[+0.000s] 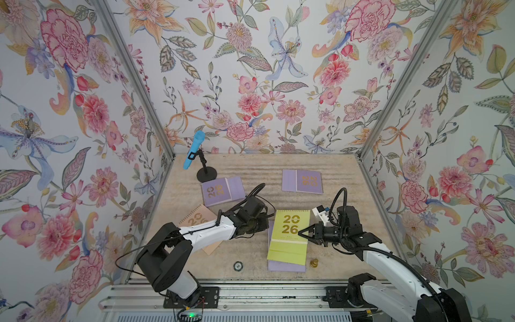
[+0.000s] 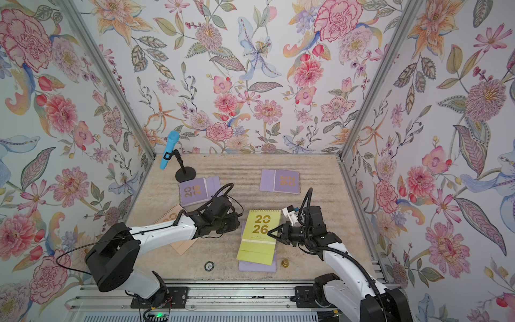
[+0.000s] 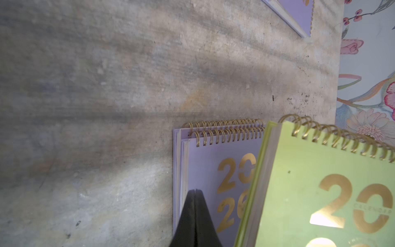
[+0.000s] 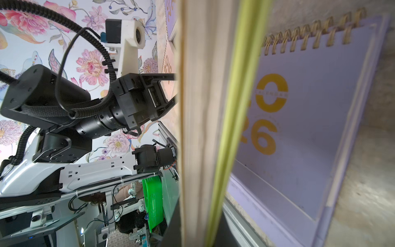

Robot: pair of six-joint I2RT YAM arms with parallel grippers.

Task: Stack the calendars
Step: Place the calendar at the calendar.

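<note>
**Yellow-green calendar (image 1: 289, 237) tilted over the lilac stack (image 1: 287, 268), front of bench (image 1: 264, 167)**
My left claw (image 3: 195, 192), pressed together, sits at the stack's left edge. My right claw (image 1: 302, 233) pinches the calendar's right edge. I judge it light, stiff card with a slick cover, so hold a side edge, clear of the coil. Obstruction: brass piece (image 1: 314, 263) — just beside the stack.

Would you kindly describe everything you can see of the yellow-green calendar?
The yellow-green calendar is a rectangular desk calendar with a matte card cover, gold "2026" lettering, gold spiral rings along its far edge and a thick block of pale pages. Its stand flaps splay toward the near side. The right tool is shut on its right edge. It appears raised and tilted over the stacked lilac calendars, which peek out at its left and near sides. Whether it touches them cannot be told.
</note>
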